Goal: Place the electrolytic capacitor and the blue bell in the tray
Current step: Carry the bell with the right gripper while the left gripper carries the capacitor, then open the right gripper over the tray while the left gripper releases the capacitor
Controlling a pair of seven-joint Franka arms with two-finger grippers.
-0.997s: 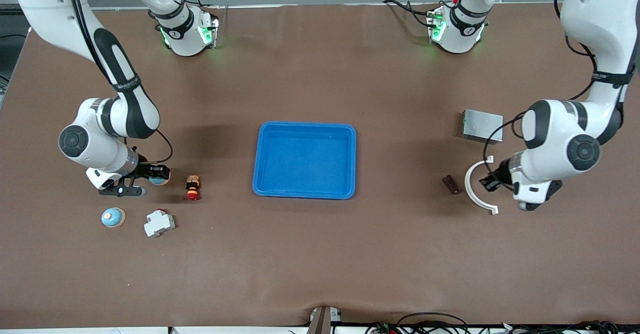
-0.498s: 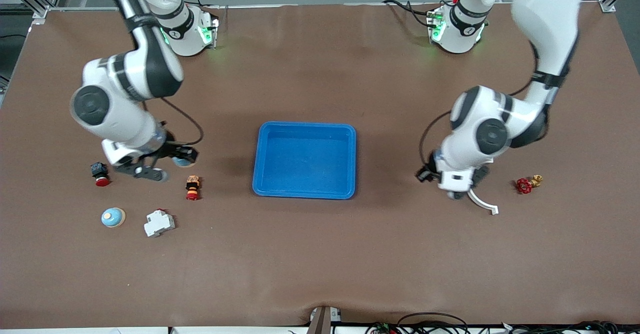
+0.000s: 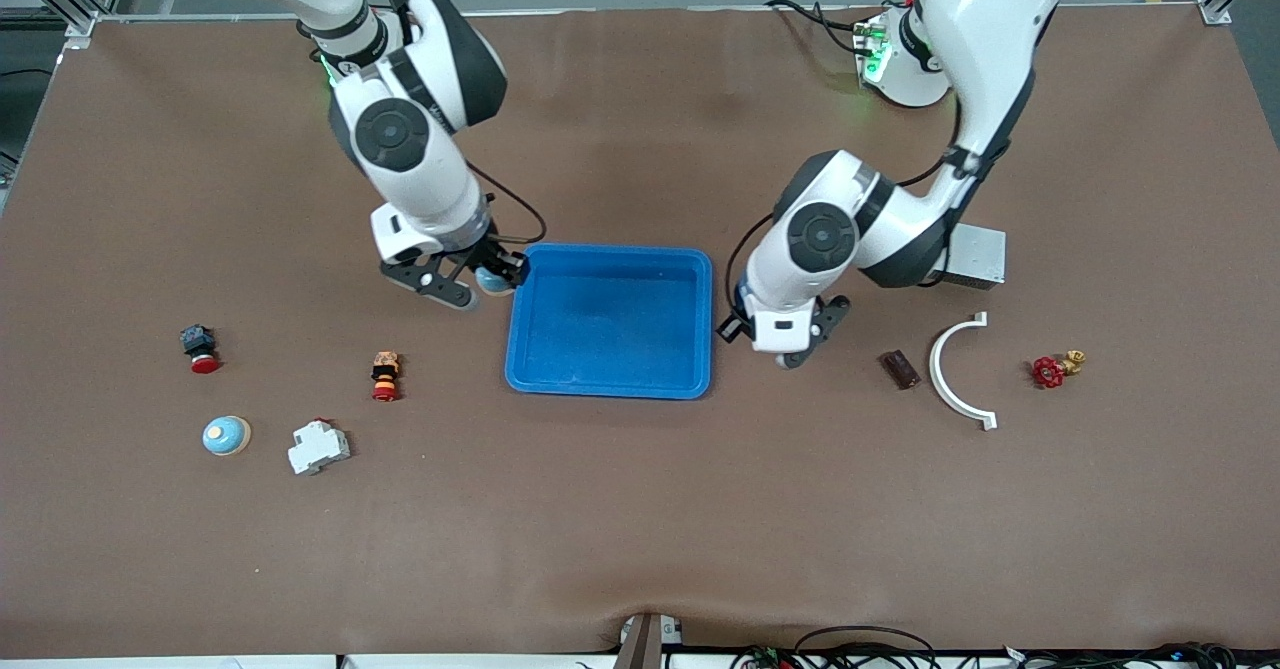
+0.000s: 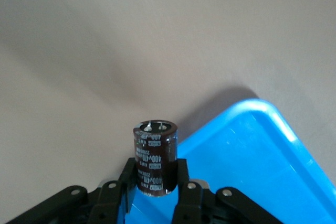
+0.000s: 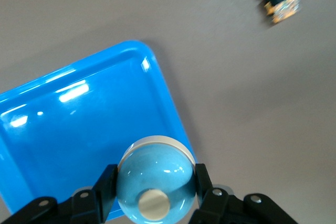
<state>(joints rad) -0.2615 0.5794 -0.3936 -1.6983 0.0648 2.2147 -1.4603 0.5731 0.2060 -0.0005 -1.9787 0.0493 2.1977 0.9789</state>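
Your right gripper (image 3: 487, 277) is clamped on the blue bell (image 5: 154, 177), hanging over the rim of the tray (image 3: 608, 389) at the right arm's end. Your left gripper (image 4: 157, 192) pinches the capacitor (image 4: 154, 156) upright over bare table just beside the tray's other edge. Only the wrist views show both grips clearly. The tray floor lies open.

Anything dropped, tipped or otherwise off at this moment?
Nothing stands out. The right hand grips the blue bell over the tray rim; the left hand holds the electrolytic capacitor upright over the tray's other edge. The tray lies flat and empty. A second blue bell sits untouched on the table.
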